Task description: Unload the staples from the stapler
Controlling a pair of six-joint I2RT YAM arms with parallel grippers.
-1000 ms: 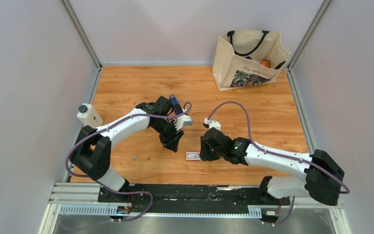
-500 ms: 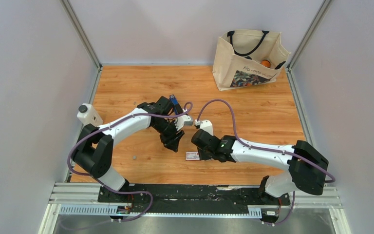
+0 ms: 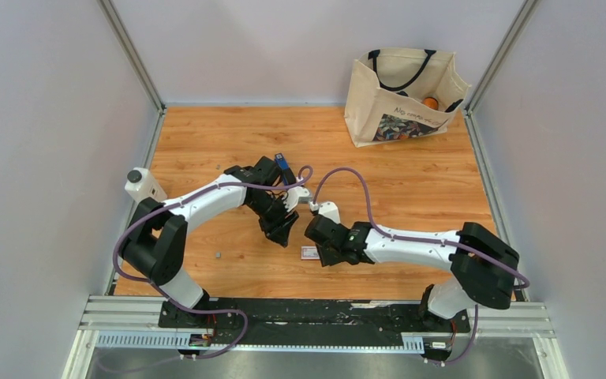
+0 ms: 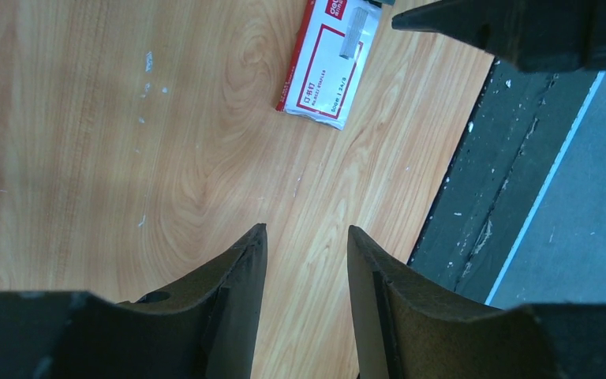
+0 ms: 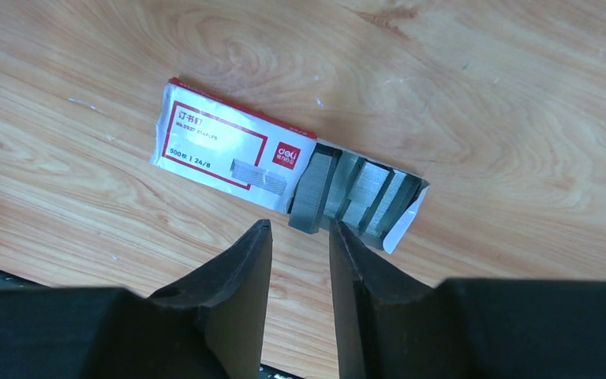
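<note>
Fingers (image 4: 233, 276) of the left gripper (image 4: 304, 233) stand apart with bare wood showing in the gap, nothing held; the left arm (image 3: 205, 197) arcs from its base towards the middle of the table, wrist bent down, the gripper hanging above the boards just left of the carton (image 4: 327, 67); right gripper (image 5: 300, 229) also parted, a narrower gap, nothing between the pads; its tips sit at the near edge of the carton's open end, contact cannot be told; the right arm (image 3: 410, 241) lies low and stretched leftward across the near half of the table.

Stapler (image 3: 282, 166): blue, slim, seen only in the top view, just beyond the left wrist and partly hidden by it; long axis runs roughly away from the arm bases, far end tipped slightly left; neither gripper on it; which end is the head cannot be told.

Staples (image 5: 355, 193): grey strips packed in the carton's open end, lying across the carton's length; carton flat on the boards, red-and-white, long axis left to right in the top view.

Small grey piece (image 3: 218, 255) alone on the wood, well left of the carton; too small to identify.

Table (image 3: 410, 174): orange-brown wood grain; plain pale walls on three sides with metal posts in the corners; cream tote bag (image 3: 402, 95) at the far right corner; small white bottle (image 3: 146, 187) at the left edge; black rail (image 3: 300, 312) along the near edge.
</note>
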